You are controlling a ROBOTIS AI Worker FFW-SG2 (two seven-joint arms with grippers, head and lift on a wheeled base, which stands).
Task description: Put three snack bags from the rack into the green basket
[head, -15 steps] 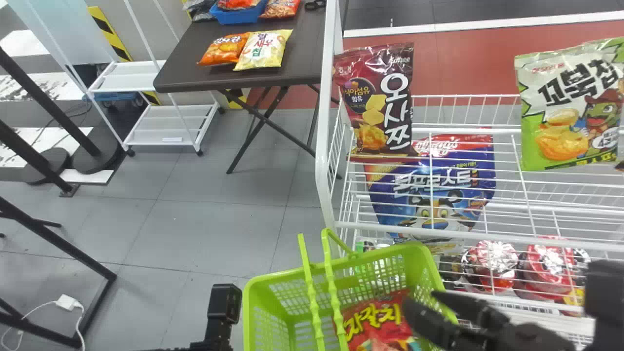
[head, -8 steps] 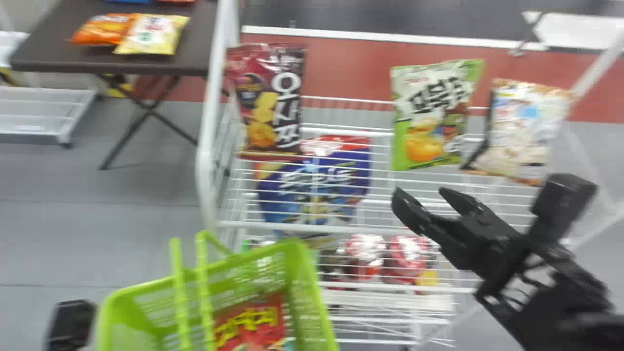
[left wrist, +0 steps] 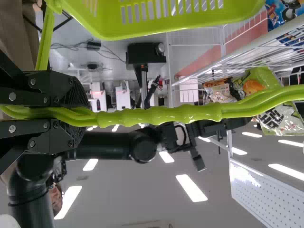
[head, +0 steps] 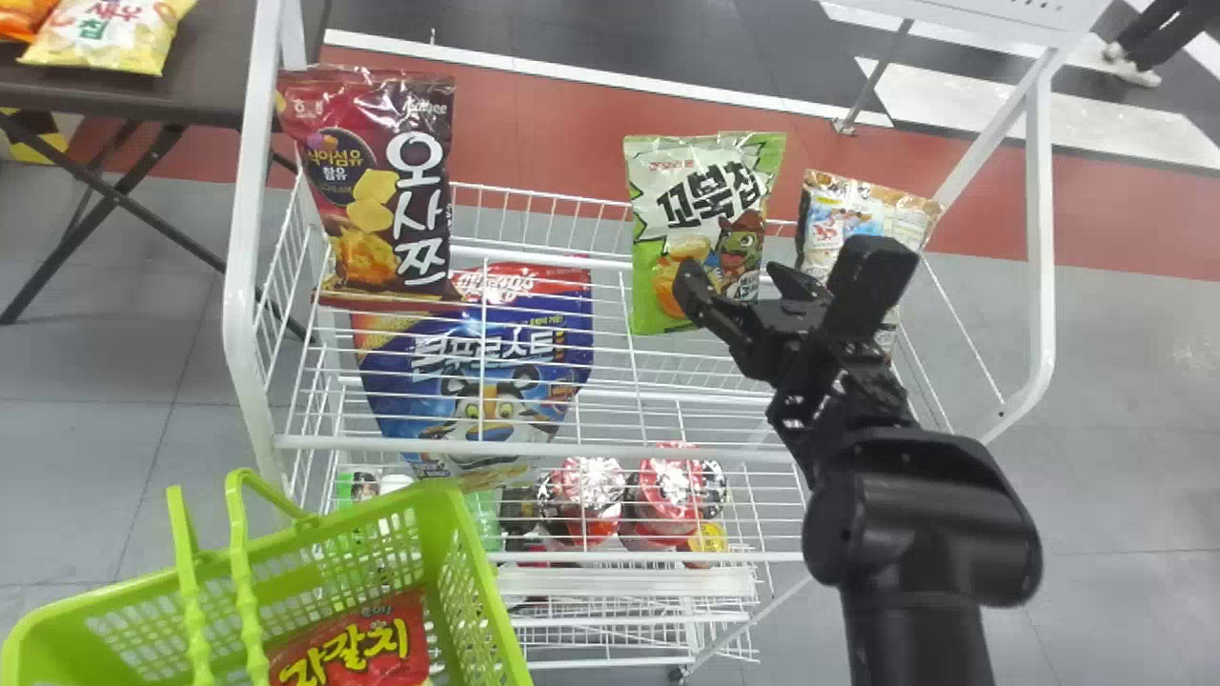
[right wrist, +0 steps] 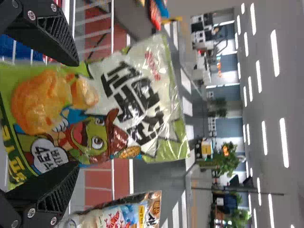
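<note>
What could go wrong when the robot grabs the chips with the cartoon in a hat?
The right hand is open at the green-and-white chip bag; squeezing hard might crush the chips. Swung toward the green basket, the bag could bump the dark red chip bag on the rack. The left hand holds the basket by its handle, so it might sway.

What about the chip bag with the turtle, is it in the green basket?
No, the turtle chip bag stands on the white wire rack, while a red snack bag lies in the green basket.
</note>
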